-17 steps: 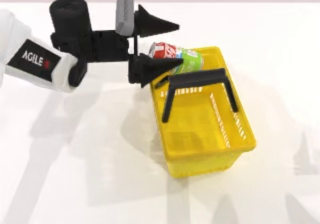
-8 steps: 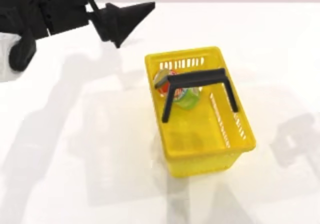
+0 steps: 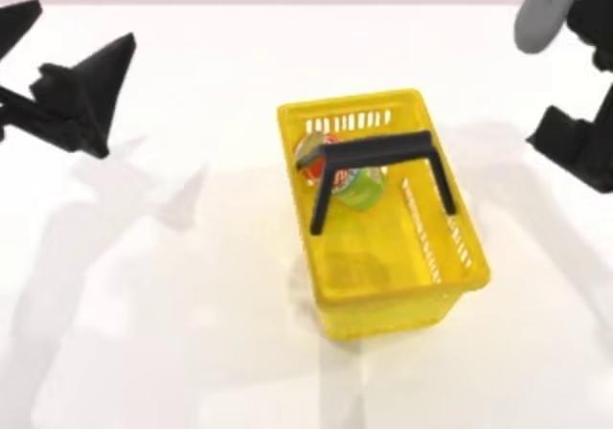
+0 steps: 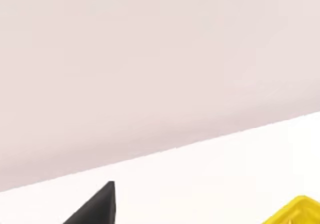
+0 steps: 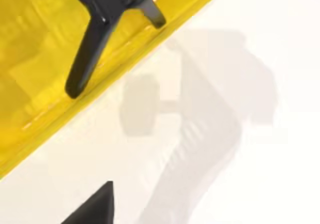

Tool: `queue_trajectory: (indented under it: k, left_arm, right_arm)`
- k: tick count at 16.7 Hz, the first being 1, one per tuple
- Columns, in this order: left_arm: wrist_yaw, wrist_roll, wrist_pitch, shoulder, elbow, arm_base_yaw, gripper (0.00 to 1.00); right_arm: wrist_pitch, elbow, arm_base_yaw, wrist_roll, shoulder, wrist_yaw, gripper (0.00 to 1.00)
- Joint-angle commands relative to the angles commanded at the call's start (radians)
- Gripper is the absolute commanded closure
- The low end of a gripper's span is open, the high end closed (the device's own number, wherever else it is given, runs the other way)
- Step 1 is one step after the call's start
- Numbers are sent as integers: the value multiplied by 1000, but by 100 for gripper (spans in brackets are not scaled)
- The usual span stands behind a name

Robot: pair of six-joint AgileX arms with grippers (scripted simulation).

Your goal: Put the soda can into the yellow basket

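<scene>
Left gripper (image 3: 53,89) sits at the upper left of the top view, its black fingers spread apart and holding nothing, well apart from the basket (image 3: 460,285). Inside the basket, toward its far end, the can (image 3: 347,175) lies on its side, partly under the black handle (image 3: 378,151). At the upper right edge of the frame the right gripper (image 3: 575,94) shows only partly; whether it is open cannot be told.
</scene>
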Motion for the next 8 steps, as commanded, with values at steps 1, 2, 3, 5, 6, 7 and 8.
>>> queue_trajectory:
  k: [1, 2, 3, 5, 6, 7, 8]
  left_arm:
    - [-57, 1, -49, -116, -66, 14, 0]
    - [-114, 4, -95, -229, -131, 27, 0]
    - [-168, 9, -139, -339, -193, 39, 0]
    - [-269, 22, -215, -542, -307, 60, 0]
    - [-315, 31, -246, -631, -358, 69, 0]
    - [-357, 39, -274, -710, -403, 77, 0]
    - [-395, 49, -297, -778, -443, 84, 0]
  right_arm:
    - [-72, 113, 29, -49, 111, 1, 0]
    - [-137, 215, 55, -93, 211, 2, 0]
    - [-203, 319, 82, -138, 314, 3, 0]
    - [-321, 503, 131, -218, 497, 4, 0]
    - [-376, 588, 153, -255, 580, 4, 0]
    - [-422, 659, 173, -286, 650, 4, 0]
    - [-467, 726, 191, -316, 717, 3, 0]
